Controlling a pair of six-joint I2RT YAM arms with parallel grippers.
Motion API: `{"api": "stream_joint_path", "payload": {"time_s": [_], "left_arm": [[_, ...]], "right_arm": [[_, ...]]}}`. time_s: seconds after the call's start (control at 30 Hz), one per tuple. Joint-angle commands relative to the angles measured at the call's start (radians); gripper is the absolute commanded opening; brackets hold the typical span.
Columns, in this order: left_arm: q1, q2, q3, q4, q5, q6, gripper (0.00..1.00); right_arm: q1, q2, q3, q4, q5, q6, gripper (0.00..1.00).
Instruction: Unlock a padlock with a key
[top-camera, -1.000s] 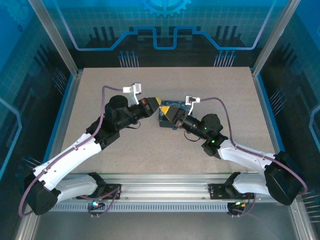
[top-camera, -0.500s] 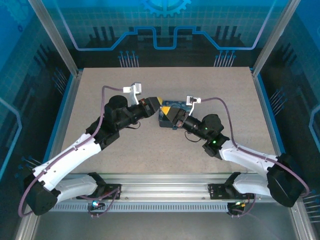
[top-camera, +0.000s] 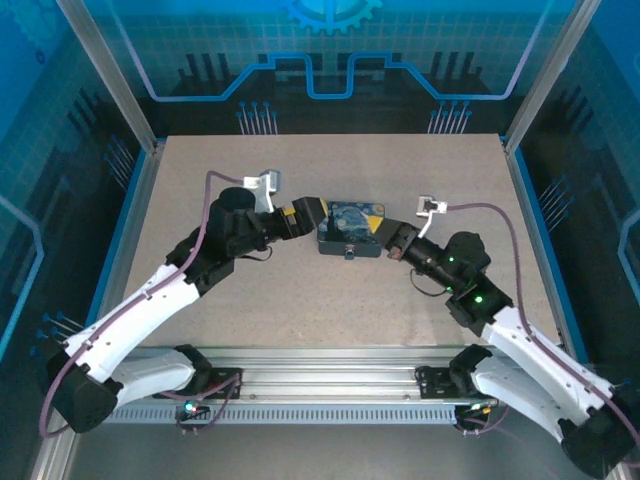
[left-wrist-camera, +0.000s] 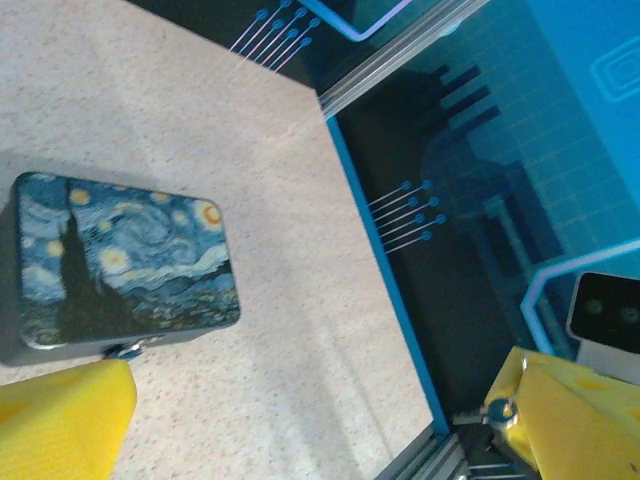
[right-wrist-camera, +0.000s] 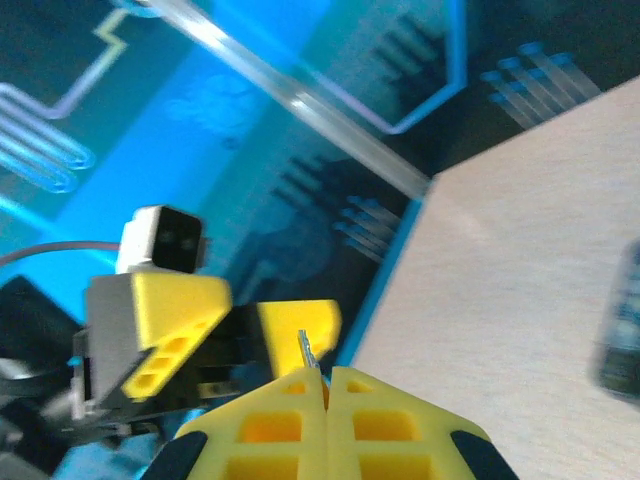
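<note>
A blue-and-yellow night-sky tin (top-camera: 350, 226) lies at the table's middle, with a small metal padlock (top-camera: 345, 254) at its near edge. In the left wrist view the tin (left-wrist-camera: 120, 265) lies upper left, the padlock (left-wrist-camera: 128, 349) just below its rim. My left gripper (top-camera: 312, 214) stands open at the tin's left end, nothing between its yellow fingers (left-wrist-camera: 60, 420). My right gripper (top-camera: 386, 240) has its tips above the tin's right end. Its jaws (right-wrist-camera: 327, 375) are shut on the key (right-wrist-camera: 307, 350), a thin metal blade poking up from the tips.
The beige table (top-camera: 330, 300) is bounded by a blue rim and aluminium posts (top-camera: 530, 95), with glass walls behind. Bare tabletop (left-wrist-camera: 300, 330) stretches from the tin to the blue edge (left-wrist-camera: 385, 290). In the right wrist view the left gripper (right-wrist-camera: 215, 320) shows ahead, open.
My left gripper has opened and drawn slightly left. My right arm has pulled back to the right, its jaws having closed on the key.
</note>
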Motion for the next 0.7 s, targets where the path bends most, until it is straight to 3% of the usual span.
{"api": "stream_joint_path", "payload": {"time_s": [0.0, 0.23, 0.67], "left_arm": [[0.039, 0.021, 0.01, -0.079, 0.072, 0.048, 0.99], [0.123, 0.174, 0.018, -0.099, 0.148, 0.054, 0.98], [0.196, 0.59, 0.153, 0.071, 0.144, 0.037, 0.92]], "right_arm": [[-0.071, -0.063, 0.052, -0.356, 0.086, -0.162, 0.0], [-0.19, -0.018, 0.107, -0.567, 0.268, -0.333, 0.0], [-0.247, 0.424, 0.223, -0.476, 0.432, -0.482, 0.0]]}}
